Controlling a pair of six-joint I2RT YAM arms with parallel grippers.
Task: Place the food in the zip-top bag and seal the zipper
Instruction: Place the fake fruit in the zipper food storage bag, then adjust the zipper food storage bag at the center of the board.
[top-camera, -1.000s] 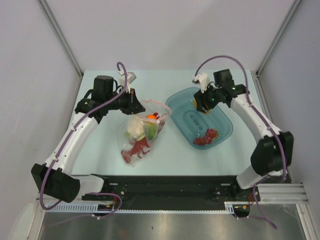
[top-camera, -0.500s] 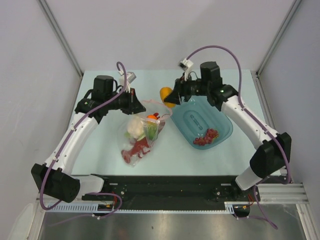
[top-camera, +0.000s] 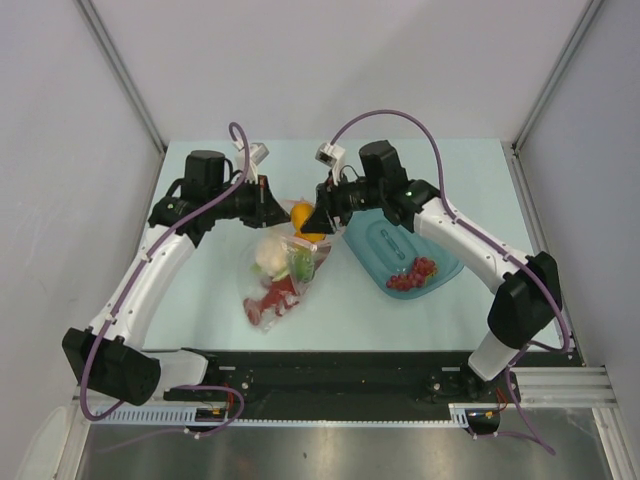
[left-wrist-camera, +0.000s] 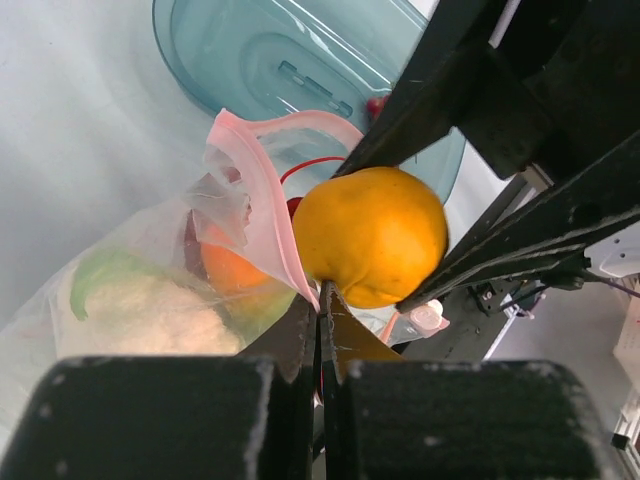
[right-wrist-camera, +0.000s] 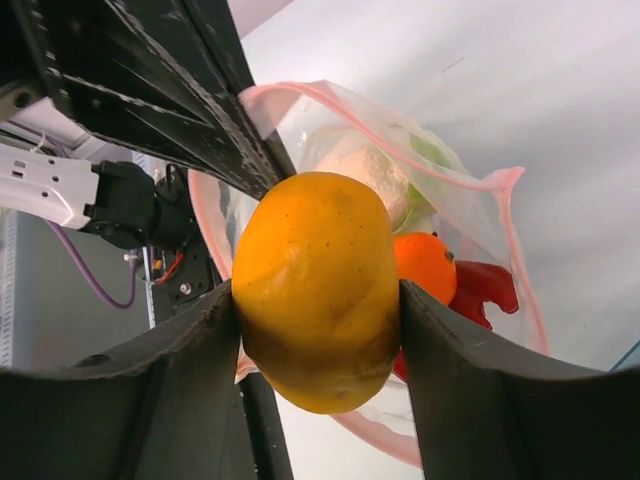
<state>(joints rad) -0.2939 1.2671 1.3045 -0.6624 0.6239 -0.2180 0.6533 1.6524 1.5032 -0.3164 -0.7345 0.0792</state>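
Carrying the yellow fruit (right-wrist-camera: 315, 255) in the right gripper (right-wrist-camera: 318, 300), clamped by its sides between both fingers and hovering right at the open mouth of the bag (left-wrist-camera: 150, 300). Pinching the bag's rim in the left gripper (left-wrist-camera: 322, 300), shut tight on the pink zipper (left-wrist-camera: 260, 195) strip at its fingertips, holding that lip up and the mouth agape just beside the fruit. Judging the step in hand as dropping this fruit inside. Counting most of the food as already bagged: the orange fruit (right-wrist-camera: 425, 265) just beyond the right gripper's load, the cauliflower (top-camera: 267, 255) and lobster (top-camera: 272, 298) deeper in, below the left gripper. Leaving the dark red clump (top-camera: 412, 273) for another trip, lying in the bowl (top-camera: 385, 232) well behind the right gripper, back along its arm. Doing this well probably meaning pushing the fruit past the rim before letting go, not releasing over the lip and risking a roll onto the counter (top-camera: 350, 310). Minding the closeness too: the fruit sitting almost against the left fingertips in the left wrist view, so steering slightly away from them on the way in. Holding the left pinch firm throughout, since slack film would likely fold across the opening. Spreading the right fingers only enough to free the fruit, then backing out along the entry line to avoid snagging the floppy plastic or dragging food out.
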